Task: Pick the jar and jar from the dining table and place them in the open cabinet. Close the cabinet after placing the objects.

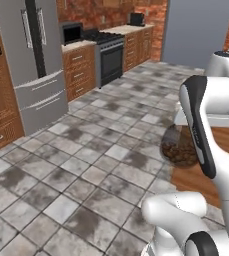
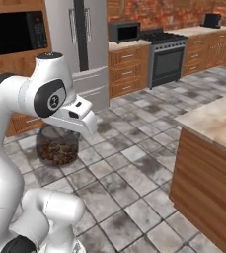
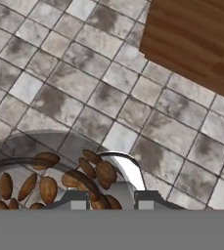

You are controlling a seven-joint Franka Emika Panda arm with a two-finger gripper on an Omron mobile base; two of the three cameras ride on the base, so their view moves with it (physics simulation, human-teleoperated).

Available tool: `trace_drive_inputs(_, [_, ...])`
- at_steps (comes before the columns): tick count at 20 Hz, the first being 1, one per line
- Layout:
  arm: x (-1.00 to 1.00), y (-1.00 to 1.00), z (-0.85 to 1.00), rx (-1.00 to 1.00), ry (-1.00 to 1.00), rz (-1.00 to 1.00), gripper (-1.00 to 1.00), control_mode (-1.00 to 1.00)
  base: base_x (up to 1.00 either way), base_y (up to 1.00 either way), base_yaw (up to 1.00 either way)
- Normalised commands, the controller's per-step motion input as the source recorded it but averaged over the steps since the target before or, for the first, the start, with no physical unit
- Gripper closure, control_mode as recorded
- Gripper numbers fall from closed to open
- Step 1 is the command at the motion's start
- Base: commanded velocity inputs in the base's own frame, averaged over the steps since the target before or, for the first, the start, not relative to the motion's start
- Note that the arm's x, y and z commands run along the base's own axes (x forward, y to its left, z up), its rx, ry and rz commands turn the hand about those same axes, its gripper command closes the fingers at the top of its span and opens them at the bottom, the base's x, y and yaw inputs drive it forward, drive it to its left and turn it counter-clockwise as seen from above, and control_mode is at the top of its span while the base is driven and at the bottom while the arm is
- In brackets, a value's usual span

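Step in hand, I think: you carry first jar toward cabinet. Gripper (image 3: 108, 199) pinching rim of almond jar (image 3: 50, 180); jar hangs in air under hand, over grey tile floor (image 1: 76, 165), near wooden counter side (image 2: 203, 192). Jar round, clear glass, about half full of brown almonds. Next: drive to open cabinet, keep jar level, lift to shelf. Second jar waits for later.
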Motion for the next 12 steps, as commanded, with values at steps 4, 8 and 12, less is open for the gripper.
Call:
trace_drive_inputs(4, [0.00, 0.00, 0.00, 0.00, 0.00, 0.00, 1.00, 1.00, 0.58, 0.92, 0.00])
trace_drive_inputs(8, [0.00, 0.00, 0.00, 0.00, 0.00, 0.00, 1.00, 1.00, 0.72, 0.98, -0.02])
trace_drive_inputs(12, [0.00, 0.00, 0.00, 0.00, 0.00, 0.00, 1.00, 1.00, 0.65, 0.88, -0.01])
